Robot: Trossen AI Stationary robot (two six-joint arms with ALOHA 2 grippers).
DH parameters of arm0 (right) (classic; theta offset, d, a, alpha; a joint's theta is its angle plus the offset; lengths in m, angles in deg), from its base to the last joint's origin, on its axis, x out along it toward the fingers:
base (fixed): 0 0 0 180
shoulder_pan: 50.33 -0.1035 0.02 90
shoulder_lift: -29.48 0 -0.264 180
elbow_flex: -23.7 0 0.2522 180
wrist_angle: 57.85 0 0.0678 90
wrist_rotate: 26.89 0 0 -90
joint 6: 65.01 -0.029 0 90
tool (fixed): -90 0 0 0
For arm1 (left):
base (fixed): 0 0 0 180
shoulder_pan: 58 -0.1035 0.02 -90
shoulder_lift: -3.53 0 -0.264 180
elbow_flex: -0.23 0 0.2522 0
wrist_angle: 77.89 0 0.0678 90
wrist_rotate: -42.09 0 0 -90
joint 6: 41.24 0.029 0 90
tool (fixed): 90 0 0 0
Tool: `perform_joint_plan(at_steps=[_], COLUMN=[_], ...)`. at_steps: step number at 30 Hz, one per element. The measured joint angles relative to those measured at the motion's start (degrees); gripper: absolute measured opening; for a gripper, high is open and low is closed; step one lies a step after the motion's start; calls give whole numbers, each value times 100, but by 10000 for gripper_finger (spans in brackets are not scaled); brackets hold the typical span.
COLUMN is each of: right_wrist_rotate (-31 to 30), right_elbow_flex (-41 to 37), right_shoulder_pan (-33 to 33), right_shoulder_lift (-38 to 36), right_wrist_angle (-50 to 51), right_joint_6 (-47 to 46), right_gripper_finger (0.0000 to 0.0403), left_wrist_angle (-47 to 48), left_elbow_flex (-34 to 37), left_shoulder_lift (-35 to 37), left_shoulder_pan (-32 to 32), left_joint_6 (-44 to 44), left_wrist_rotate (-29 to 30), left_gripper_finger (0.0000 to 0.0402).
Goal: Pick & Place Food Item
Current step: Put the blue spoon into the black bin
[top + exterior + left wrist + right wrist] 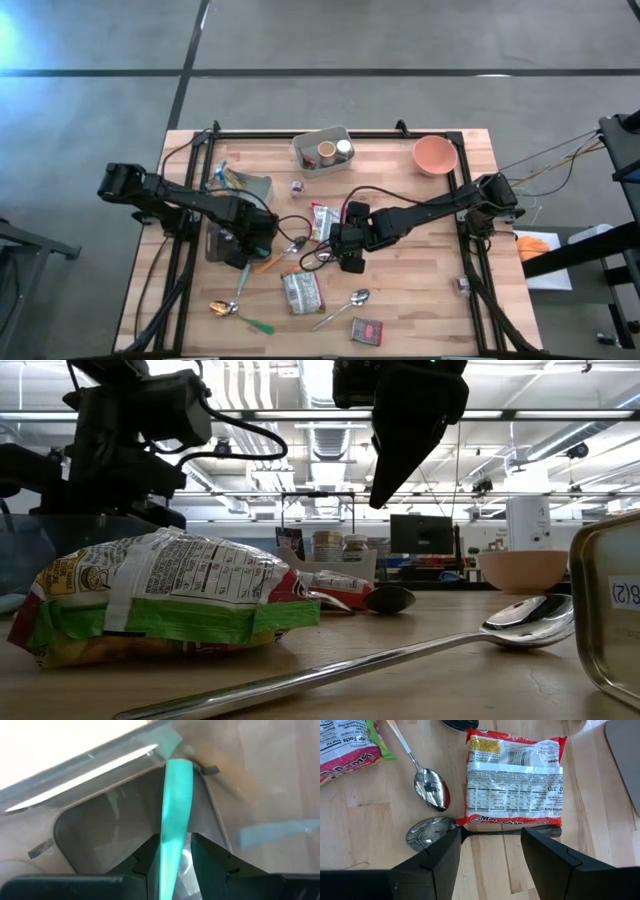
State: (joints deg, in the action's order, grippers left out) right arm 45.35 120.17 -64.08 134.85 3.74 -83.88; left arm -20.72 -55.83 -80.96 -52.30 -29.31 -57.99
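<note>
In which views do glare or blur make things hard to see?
Left wrist view: the teal utensil handle and clear container are blurred, with bright glare above. Low view: the noodle packet is sharp, the tin close and soft. Right wrist view: clear, the spoon glints.

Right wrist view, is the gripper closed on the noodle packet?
No, the right gripper is open above the table, with the noodle packet lying ahead of it, untouched.

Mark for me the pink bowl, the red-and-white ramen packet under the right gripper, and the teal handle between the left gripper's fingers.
Pink bowl (435,155), high view, inner floor.
Red-and-white ramen packet (514,780), right wrist view, nutrition panel.
Teal handle (175,805), left wrist view, mid-shaft.
</note>
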Motion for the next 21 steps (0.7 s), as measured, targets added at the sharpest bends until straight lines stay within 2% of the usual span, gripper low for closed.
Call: perform_joint_plan(at_steps=[6, 21], right_wrist_rotate=[0, -2], right_elbow_flex=[1, 1], right_shoulder_pan=[-1, -1], right_shoulder_lift=[-1, -2], right_wrist_angle=[-5, -20], right_joint_6=[0, 2], right_gripper_finger=[208, 208], left_wrist_angle=[557, 2252], left_elbow_flex=[-366, -1797], left_shoulder_lift=[-31, 33], left_shoulder_pan=[-1, 31], left_joint_6=[-247, -1835], left_wrist_rotate=[239, 448], left_gripper_finger=[114, 114])
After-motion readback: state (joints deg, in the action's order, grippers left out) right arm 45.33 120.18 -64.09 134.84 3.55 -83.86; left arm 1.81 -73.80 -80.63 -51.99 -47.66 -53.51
